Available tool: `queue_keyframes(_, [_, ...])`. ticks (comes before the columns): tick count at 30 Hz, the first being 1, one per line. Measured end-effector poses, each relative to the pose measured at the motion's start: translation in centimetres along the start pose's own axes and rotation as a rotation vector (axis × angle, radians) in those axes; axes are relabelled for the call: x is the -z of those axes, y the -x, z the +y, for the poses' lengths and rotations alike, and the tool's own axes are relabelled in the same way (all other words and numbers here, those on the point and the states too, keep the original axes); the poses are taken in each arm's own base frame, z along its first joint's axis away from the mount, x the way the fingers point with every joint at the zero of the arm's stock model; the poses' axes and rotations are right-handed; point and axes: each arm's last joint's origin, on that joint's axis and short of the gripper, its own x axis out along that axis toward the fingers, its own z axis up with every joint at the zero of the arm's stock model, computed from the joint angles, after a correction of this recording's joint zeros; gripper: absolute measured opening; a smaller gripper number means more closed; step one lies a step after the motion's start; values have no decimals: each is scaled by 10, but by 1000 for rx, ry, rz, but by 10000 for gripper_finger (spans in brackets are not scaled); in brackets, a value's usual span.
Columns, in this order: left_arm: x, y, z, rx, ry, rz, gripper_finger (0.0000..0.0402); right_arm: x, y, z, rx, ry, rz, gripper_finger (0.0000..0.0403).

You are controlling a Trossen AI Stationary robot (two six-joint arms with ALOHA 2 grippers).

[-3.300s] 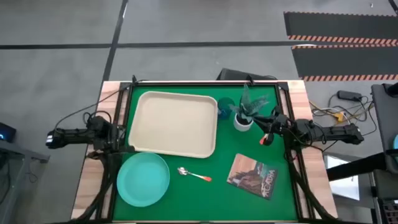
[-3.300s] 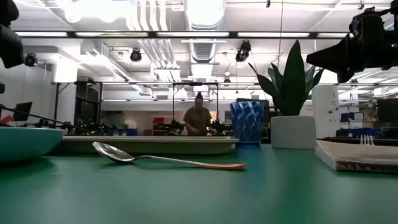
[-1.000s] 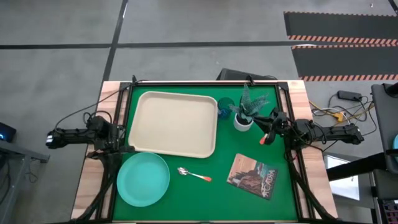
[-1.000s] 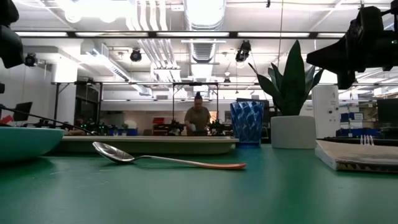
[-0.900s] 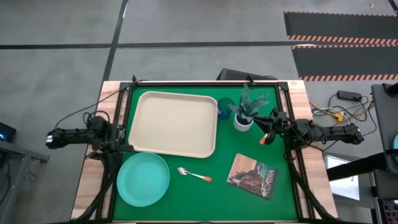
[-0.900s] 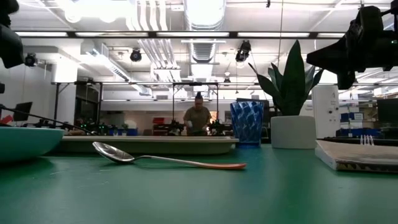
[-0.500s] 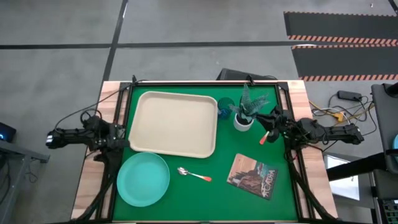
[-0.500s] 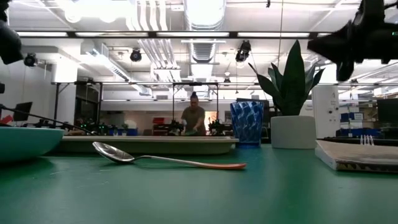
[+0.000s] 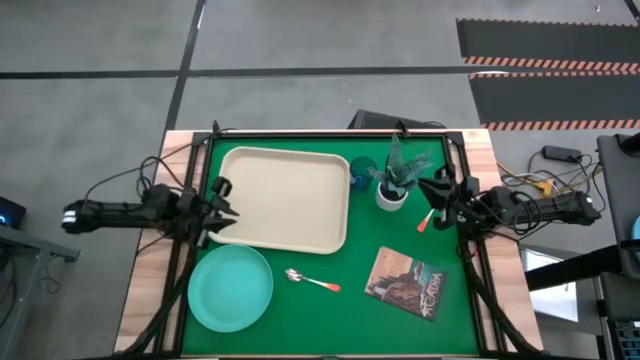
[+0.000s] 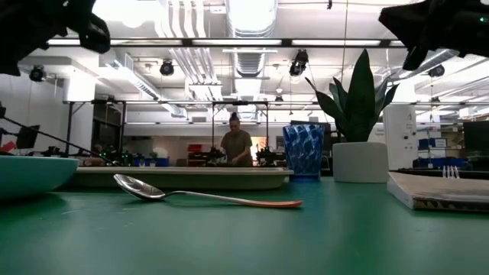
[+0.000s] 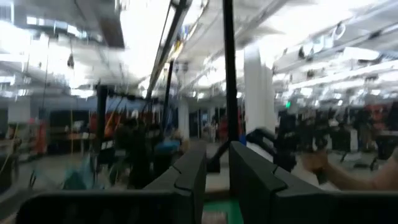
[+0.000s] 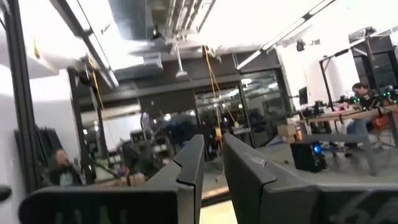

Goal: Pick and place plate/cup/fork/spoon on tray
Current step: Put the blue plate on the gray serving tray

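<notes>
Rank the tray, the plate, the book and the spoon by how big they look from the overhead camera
Largest to smallest in the high view:
1. the tray
2. the plate
3. the book, close to the plate, though it looks somewhat smaller
4. the spoon, clearly the smallest

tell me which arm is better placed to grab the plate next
Left. The left gripper sits at the tray's left edge, just above the plate; the right gripper is across the table by the plant.
</notes>
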Motion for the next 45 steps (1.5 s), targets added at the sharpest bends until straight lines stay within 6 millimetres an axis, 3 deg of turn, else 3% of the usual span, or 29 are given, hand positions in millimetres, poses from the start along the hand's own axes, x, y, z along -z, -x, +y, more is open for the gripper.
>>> queue_keyframes(9, [-14,-11,1,43,-52,-198,59,-11,-62,20,-8,131,150,52])
queue_keyframes(16, [-15,-13,3,-1,-58,-236,59,-12,-110,35,-41,155,199,52])
queue_keyframes(20, [-14,-13,4,-6,8,-228,59,2,-137,44,-64,162,267,52])
queue_keyframes(26, [-17,-11,2,62,363,-244,59,23,-179,56,-60,145,365,52])
queue_keyframes(39, [-26,4,-7,187,318,-307,59,68,-267,86,-86,152,704,52])
queue_keyframes(45, [-25,4,-6,182,322,-293,59,94,-296,98,-122,187,813,52])
